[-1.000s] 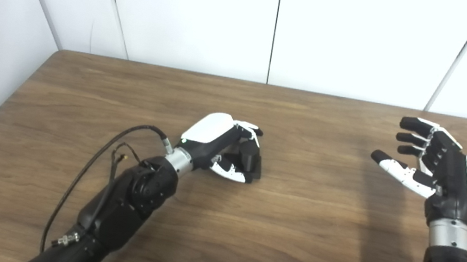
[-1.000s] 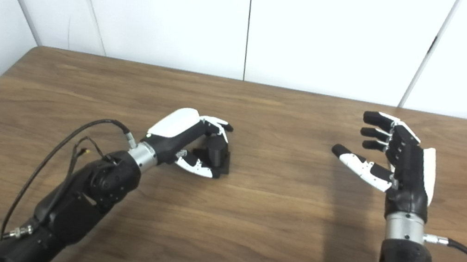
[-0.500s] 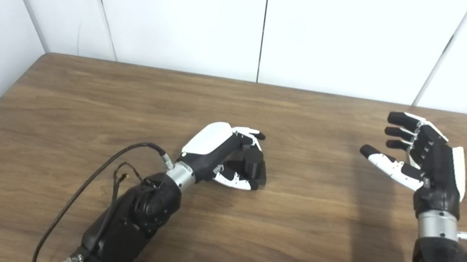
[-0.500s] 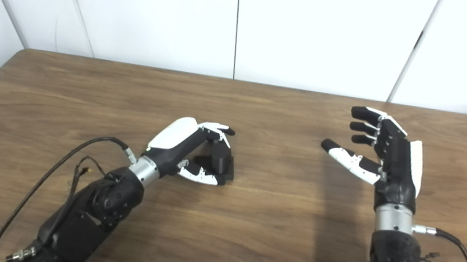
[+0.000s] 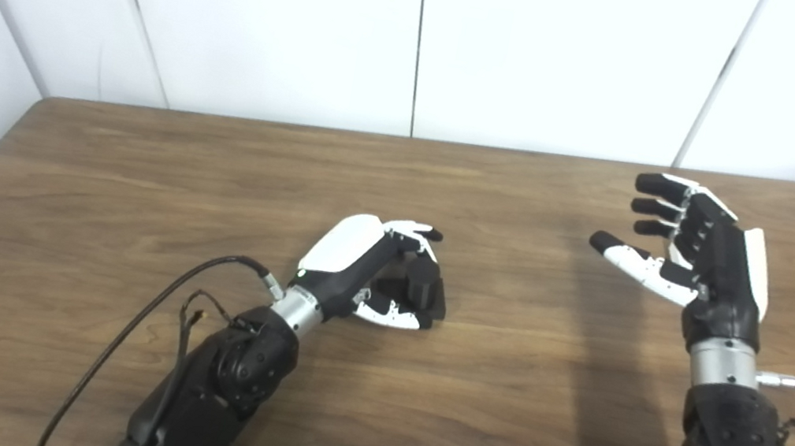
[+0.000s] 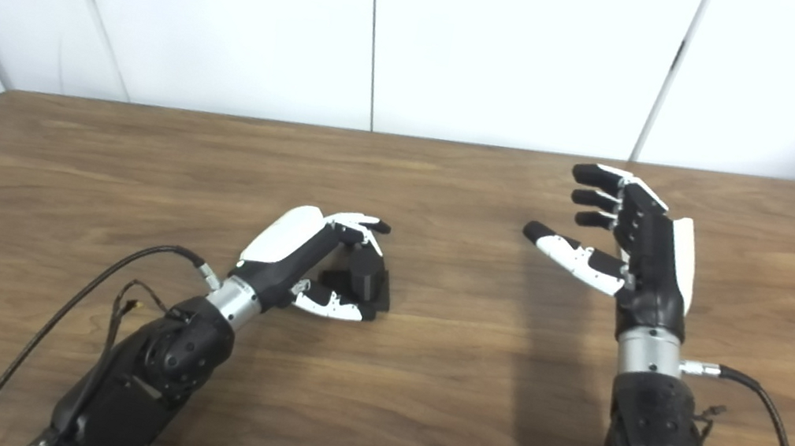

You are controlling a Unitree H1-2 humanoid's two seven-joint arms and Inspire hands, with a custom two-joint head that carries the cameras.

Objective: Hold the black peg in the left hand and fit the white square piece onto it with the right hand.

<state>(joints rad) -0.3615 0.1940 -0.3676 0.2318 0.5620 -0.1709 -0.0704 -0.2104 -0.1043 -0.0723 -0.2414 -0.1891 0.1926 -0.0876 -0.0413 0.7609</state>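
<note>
White wall panels behind, wood table (image 5: 136, 158) under me. My left hand (image 5: 367, 266) is low near the middle with fingers curled round the black peg (image 5: 423, 287), which sits on the tabletop. My right hand (image 5: 712, 249) hovers well off to the side, fingers spread, holding nothing.

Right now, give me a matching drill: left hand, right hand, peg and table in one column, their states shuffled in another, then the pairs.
1. left hand
2. right hand
3. peg
4. table

A. wooden, brown
B. open, raised, holding nothing
C. black, on the table, between fingers and thumb
D. low, curled around the peg

Pairs: 1-D, 2-B, 3-C, 4-A
</note>
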